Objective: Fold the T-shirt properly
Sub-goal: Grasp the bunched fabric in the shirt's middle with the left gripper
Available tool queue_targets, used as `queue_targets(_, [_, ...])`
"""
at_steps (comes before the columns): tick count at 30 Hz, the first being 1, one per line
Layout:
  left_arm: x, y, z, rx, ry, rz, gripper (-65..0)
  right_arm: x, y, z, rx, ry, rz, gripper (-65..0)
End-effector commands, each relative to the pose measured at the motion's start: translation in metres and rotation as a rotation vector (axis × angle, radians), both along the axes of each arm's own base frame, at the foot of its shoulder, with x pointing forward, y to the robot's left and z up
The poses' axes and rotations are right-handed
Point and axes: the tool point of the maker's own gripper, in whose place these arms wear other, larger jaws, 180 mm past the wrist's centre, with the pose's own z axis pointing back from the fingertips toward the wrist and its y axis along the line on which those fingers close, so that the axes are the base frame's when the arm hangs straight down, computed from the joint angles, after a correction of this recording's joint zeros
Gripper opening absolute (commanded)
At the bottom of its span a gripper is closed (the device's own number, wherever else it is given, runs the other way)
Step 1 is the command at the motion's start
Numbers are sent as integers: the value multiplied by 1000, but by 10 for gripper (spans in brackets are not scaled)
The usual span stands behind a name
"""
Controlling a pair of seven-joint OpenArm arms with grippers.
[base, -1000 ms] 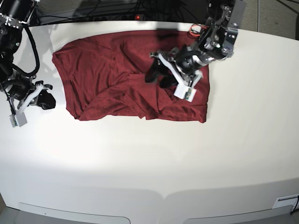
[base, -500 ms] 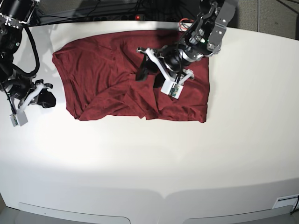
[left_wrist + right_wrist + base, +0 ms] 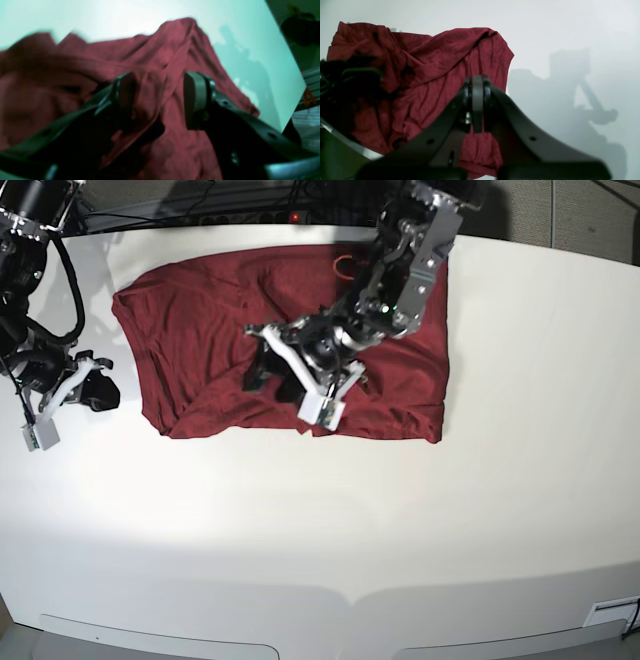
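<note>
The dark red T-shirt lies spread and wrinkled on the far part of the white table, with a loose fold heaped near its middle. My left gripper hovers low over that middle fold, near the shirt's front edge. In the left wrist view it is open, and a ridge of the T-shirt rises between its fingers. My right gripper hovers shut above the bare table just left of the shirt. In the right wrist view its fingers are pressed together, empty, with the T-shirt beyond them.
Dark cables and equipment run behind the table's far edge. The left arm stretches across the shirt's right half. White tabletop extends in front of and to the right of the shirt.
My left arm has swept leftward and toward the front across the shirt, from its right part to its middle, staying open. The right arm has not moved.
</note>
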Motion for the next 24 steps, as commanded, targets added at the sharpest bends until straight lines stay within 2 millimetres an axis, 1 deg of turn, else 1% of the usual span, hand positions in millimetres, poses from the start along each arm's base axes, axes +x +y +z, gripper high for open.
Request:
queue_targets(1, [11, -6, 16, -35, -43, 3, -343, 8, -4, 16, -9, -52, 5, -650])
queue_targets(4, [25, -6, 18, -33, -67, 9, -343, 8, -4, 15, -10, -52, 5, -650])
queue_targets(7, [36, -8, 31, -45, -112, -4, -343, 9, -4, 16, -8, -57, 5, -650])
queue_targets(11, [39, -18, 57, -68, -186, -90, -343, 9, -4, 17, -8, -59, 4, -650])
queue_targets(15, [36, -15, 70, -24, -198, -131, -343, 9, -4, 16, -8, -59, 4, -650])
queue_targets(17, [36, -7, 71, 7, -205, -140, -343, 9, -3, 16, -7, -59, 4, -650])
queue_targets(19, [41, 10, 67, 54, -198, -112, -343, 9, -4, 16, -8, -58, 4, -650])
queue_targets(22, [50, 45, 49, 145, -154, -24, -343, 9, -3, 16, -8, -57, 4, -650])
queue_targets(24, [51, 67, 34, 201, -117, 15, -343, 8, -4, 16, -8, -56, 4, -650])
